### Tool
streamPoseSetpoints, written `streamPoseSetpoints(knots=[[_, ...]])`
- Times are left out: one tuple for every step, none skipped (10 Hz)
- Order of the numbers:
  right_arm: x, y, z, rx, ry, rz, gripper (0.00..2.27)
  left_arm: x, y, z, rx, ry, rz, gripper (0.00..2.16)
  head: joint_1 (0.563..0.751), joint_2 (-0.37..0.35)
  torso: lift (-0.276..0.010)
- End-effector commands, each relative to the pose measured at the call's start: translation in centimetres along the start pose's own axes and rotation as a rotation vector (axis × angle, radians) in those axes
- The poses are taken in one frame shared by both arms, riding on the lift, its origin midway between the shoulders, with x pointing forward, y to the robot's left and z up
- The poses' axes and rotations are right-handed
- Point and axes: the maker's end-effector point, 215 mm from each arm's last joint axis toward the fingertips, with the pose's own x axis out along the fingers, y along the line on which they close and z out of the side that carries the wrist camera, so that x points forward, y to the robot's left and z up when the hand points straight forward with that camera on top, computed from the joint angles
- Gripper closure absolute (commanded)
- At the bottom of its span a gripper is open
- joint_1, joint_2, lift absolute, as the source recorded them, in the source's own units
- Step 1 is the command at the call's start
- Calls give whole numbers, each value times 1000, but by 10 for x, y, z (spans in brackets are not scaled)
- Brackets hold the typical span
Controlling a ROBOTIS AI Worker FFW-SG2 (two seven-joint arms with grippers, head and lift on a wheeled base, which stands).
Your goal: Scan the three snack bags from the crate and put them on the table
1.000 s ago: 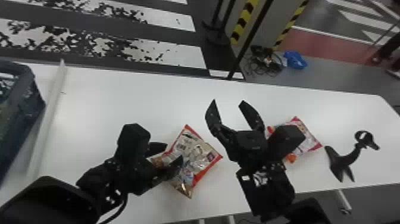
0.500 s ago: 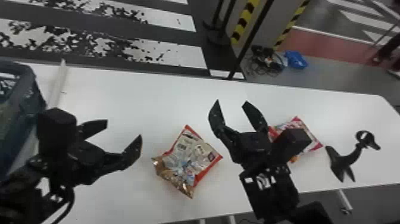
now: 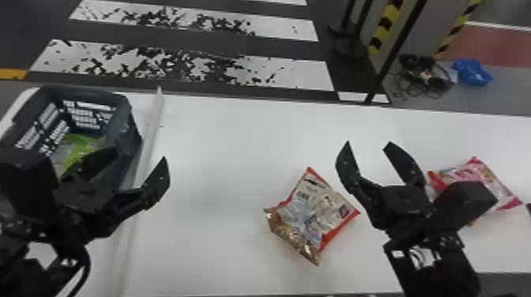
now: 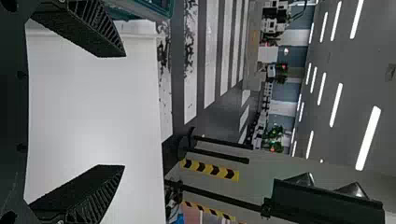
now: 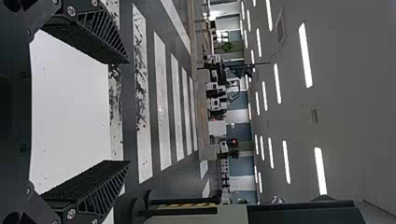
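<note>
1. Head view: we observed the left gripper [image 3: 139, 154], black and two-fingered, with its fingers spread wide, overlapping our sight of the dark blue-grey slatted plastic crate [image 3: 128, 110]. Inside the crate lay a bright green, crinkled snack bag [image 3: 81, 143]. We logged the red, gold and silver foil snack bag [image 3: 316, 209] flat on the smooth white table [image 3: 221, 158], between the grippers. The black right gripper [image 3: 368, 143] had its fingers open; its body partly hid the pink, red and white glossy snack bag [image 3: 480, 177], also on the table.
2. Left wrist view: we saw the left gripper [image 4: 124, 111] open before the white tabletop, the crate's edge near one finger.
3. Right wrist view: we recorded the right gripper [image 5: 130, 112] with fingers well apart, tabletop and striped floor [image 5: 161, 102] beyond.
</note>
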Motion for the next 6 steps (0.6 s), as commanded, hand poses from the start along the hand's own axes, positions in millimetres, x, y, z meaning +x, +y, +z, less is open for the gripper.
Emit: streamPoseSetpoints(knots=[[-3, 7, -14, 11, 32, 21, 124, -18, 21, 11, -27, -31, 36, 12, 695, -95, -94], [-9, 13, -23, 28, 51, 35, 124, -27, 30, 25, -34, -65, 50, 12, 695, -58, -94], [-13, 15, -35, 69, 86, 40, 124, -32, 33, 31, -40, -78, 55, 12, 695, -29, -94], [-20, 23, -56, 122, 141, 58, 124, -37, 37, 37, -44, -89, 61, 12, 695, -8, -94], [-31, 38, -80, 176, 211, 98, 242, -39, 40, 37, -41, -88, 64, 12, 695, 8, -94], [-42, 56, -108, 230, 310, 146, 559, -40, 43, 37, -40, -87, 68, 12, 695, 20, -94]])
